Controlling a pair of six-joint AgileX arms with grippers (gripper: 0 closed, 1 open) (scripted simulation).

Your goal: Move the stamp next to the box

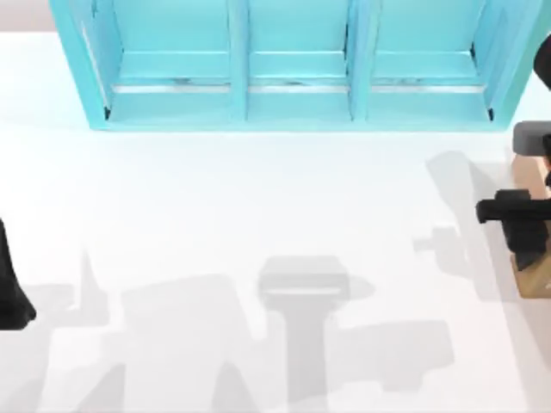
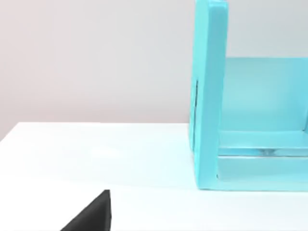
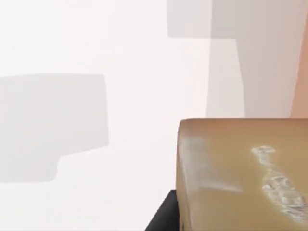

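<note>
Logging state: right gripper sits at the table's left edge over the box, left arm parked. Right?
No. The right gripper is at the table's right edge, over the box, as the top view shows. The left arm is parked at the left edge.

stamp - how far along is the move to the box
Done: the stamp appears picked up, sitting close under the right wrist camera with a dark claw part beside it. In hand: the right claw is at the table's right edge over the box. Left: setting the stamp down beside the box. The left arm sits parked at the left edge.
</note>
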